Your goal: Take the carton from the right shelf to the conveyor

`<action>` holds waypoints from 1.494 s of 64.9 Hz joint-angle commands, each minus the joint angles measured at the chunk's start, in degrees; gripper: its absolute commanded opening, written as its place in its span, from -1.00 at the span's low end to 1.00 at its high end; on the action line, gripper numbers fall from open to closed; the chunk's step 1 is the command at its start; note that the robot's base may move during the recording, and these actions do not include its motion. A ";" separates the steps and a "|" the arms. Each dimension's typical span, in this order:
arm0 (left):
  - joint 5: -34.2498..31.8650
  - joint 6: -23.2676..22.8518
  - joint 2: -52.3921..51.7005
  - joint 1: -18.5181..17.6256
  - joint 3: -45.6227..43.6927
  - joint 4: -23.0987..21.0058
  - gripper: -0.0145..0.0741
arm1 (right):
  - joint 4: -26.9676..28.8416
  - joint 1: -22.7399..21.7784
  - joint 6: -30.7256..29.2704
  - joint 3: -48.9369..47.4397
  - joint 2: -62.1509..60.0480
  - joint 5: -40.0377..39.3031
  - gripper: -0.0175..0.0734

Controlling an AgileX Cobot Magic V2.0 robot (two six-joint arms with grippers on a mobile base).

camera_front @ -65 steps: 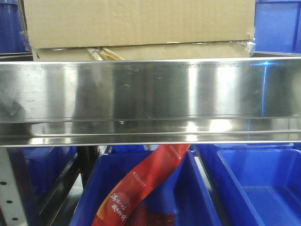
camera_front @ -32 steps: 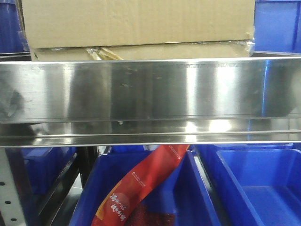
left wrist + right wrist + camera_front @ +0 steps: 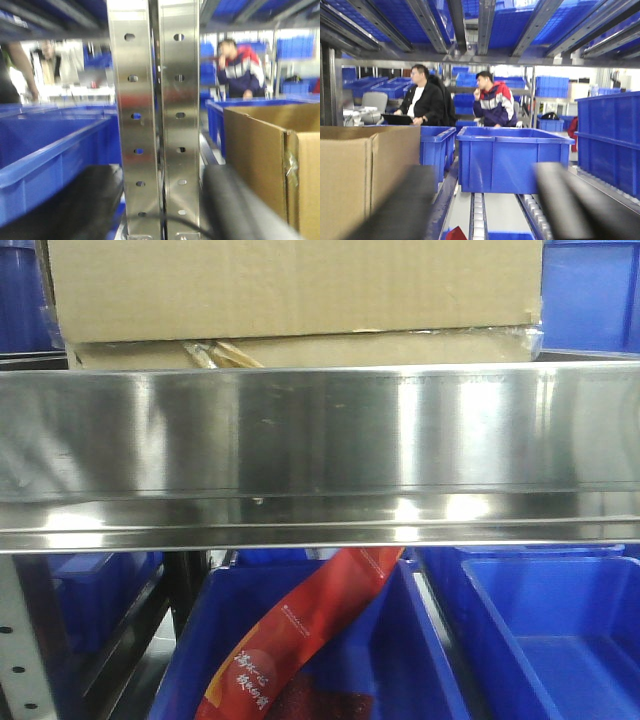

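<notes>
On right shelf: carton — left pincer, right pincer spread.

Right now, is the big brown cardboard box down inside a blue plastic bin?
No, the big brown cardboard box sits above the shiny steel shelf rail.

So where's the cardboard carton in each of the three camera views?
Front view: carton along the top, above the steel rail.
Left wrist: carton at the lower right edge.
Right wrist: carton in the lower left corner.
Shared landmark: blue bins nearby.
</notes>
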 commanded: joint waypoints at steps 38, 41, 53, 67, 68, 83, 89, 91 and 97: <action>6.61 11.29 29.05 -25.70 -21.63 -12.62 0.56 | 6.25 14.20 -0.11 -23.65 30.59 7.16 0.62; 7.58 11.29 32.77 -28.28 -24.90 -11.88 0.56 | 6.25 15.84 -0.11 -26.65 32.86 9.35 0.62; 16.03 7.15 48.41 -32.19 -42.21 -10.26 0.56 | 6.25 18.26 -0.11 -43.58 44.28 23.03 0.62; 34.47 -10.06 65.42 -32.19 -67.29 5.76 0.56 | 3.35 18.26 -0.11 -67.11 58.68 42.60 0.62; 35.56 -10.83 66.29 -32.19 -68.58 6.56 0.56 | 3.02 18.26 -0.11 -68.48 60.00 44.36 0.62; 44.14 -17.68 79.00 -31.24 -86.30 11.23 0.56 | -3.84 18.26 3.92 -89.45 74.71 60.01 0.62; 44.14 -18.22 81.33 -29.44 -88.69 9.57 0.56 | -3.84 18.26 4.48 -94.73 80.21 60.01 0.62; 44.14 -18.64 81.72 -28.81 -88.67 8.97 0.56 | -3.84 18.26 4.93 -96.13 81.57 60.01 0.62; 44.14 -19.15 82.26 -26.66 -88.16 8.14 0.56 | -3.84 18.26 5.17 -97.89 85.39 60.01 0.62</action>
